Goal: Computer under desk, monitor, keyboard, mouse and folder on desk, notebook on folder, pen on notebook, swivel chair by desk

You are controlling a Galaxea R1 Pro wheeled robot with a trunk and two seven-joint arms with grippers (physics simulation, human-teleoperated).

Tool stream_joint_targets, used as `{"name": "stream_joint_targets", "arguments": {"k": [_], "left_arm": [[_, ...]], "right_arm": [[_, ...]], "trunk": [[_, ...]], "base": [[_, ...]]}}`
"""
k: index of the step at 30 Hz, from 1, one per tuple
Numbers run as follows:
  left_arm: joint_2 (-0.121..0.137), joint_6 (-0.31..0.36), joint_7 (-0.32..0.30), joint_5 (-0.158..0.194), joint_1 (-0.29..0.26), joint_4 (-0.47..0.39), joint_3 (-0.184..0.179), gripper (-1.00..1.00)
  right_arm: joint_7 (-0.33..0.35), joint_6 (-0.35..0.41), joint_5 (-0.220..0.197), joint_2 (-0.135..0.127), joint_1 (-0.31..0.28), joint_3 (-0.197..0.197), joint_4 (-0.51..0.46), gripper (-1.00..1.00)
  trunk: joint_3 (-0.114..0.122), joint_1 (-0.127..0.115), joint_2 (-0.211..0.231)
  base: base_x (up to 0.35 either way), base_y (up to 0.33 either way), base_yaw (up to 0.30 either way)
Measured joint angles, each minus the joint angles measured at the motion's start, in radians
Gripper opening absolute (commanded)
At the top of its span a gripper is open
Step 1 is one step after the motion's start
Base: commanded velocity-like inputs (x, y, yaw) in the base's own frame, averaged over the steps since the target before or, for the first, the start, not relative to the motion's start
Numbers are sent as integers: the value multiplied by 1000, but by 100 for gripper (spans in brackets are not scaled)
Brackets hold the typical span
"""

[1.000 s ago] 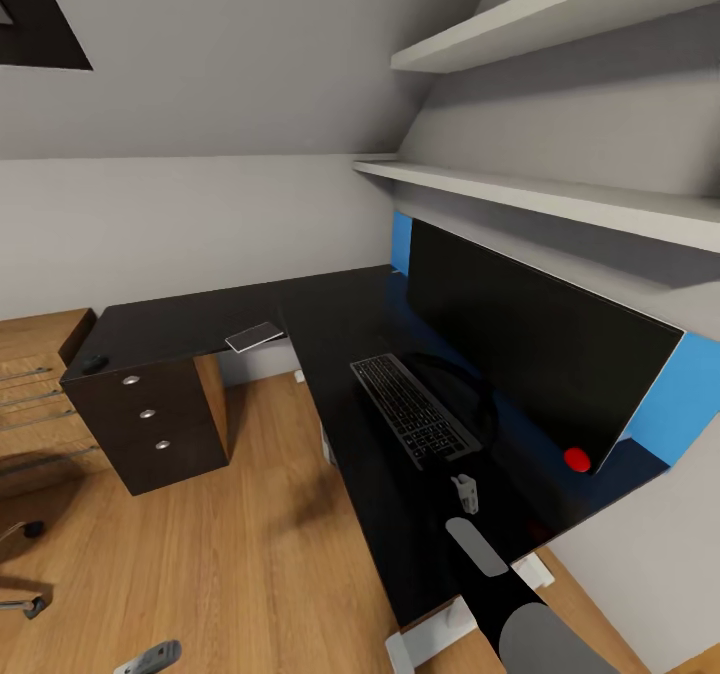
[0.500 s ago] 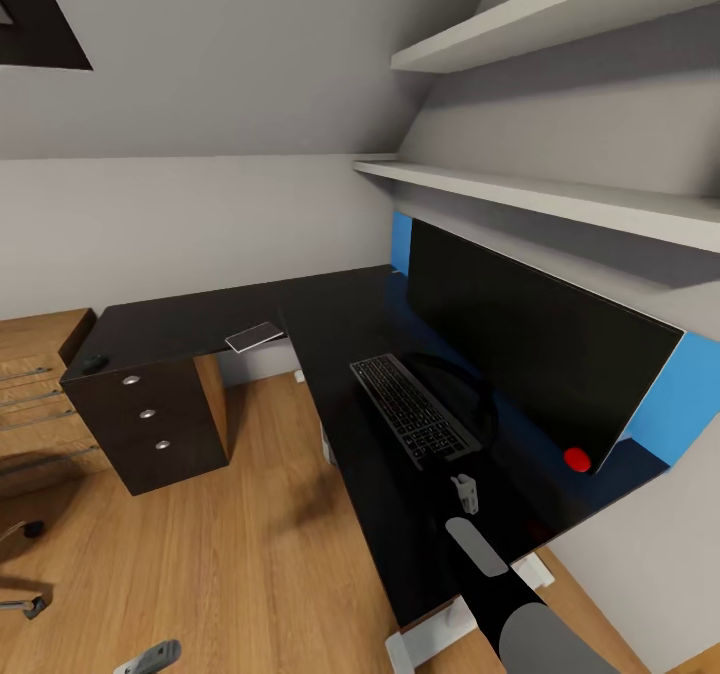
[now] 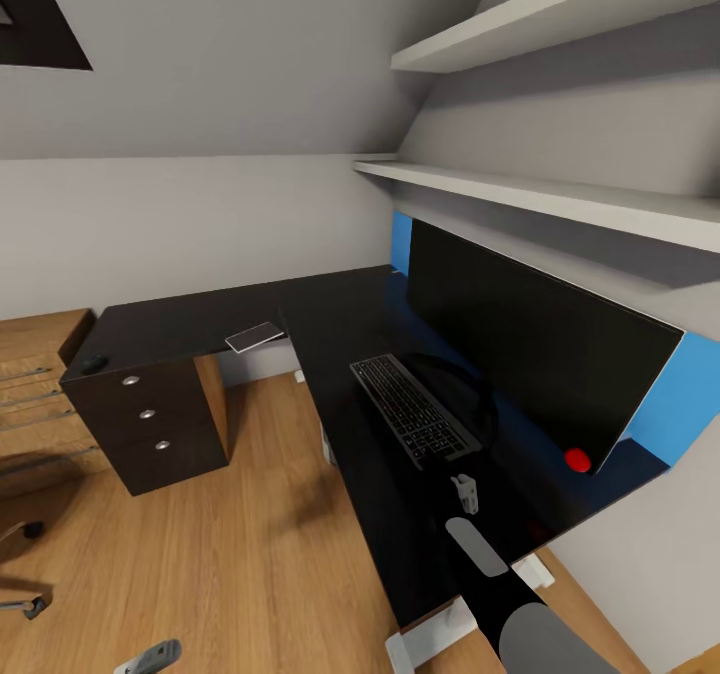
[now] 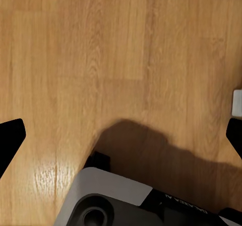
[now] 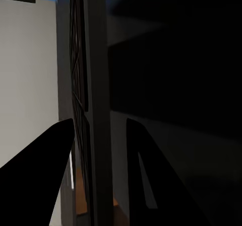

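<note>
Now keyboard (image 3: 415, 411) edge sits between right claw (image 5: 98, 150) fingers.

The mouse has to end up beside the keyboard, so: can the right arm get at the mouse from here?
Probably not. The mouse sits at the desk's far corner above the drawers, while the right gripper is by the keyboard.

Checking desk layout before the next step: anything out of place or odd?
Yes. The mouse sits at the far left corner of the desk, above the drawers, well away from the keyboard. The notebook overhangs the desk's front edge. The monitor stands upright.
</note>
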Motion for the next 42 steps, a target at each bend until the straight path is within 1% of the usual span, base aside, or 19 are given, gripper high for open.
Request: {"name": "stream_joint_targets", "arguments": {"k": [6, 25, 26, 42], "left_arm": [[0, 0, 0, 0, 0, 0, 0, 100], [0, 1, 0, 0, 0, 1, 0, 100], [0, 1, 0, 0, 0, 1, 0, 100], [1, 1, 0, 0, 0, 1, 2, 100]], "right_arm": [[0, 0, 0, 0, 0, 0, 0, -100], [-1, 0, 2, 0, 0, 0, -1, -100], [-1, 0, 1, 0, 0, 0, -1, 100], [1, 0, 2, -2, 0, 0, -2, 100]], "trunk": [[0, 0, 0], [0, 0, 0], [0, 0, 0], [0, 0, 0]], "base": [[95, 0, 0], [5, 0, 0], [0, 0, 0], [0, 0, 0]]}}
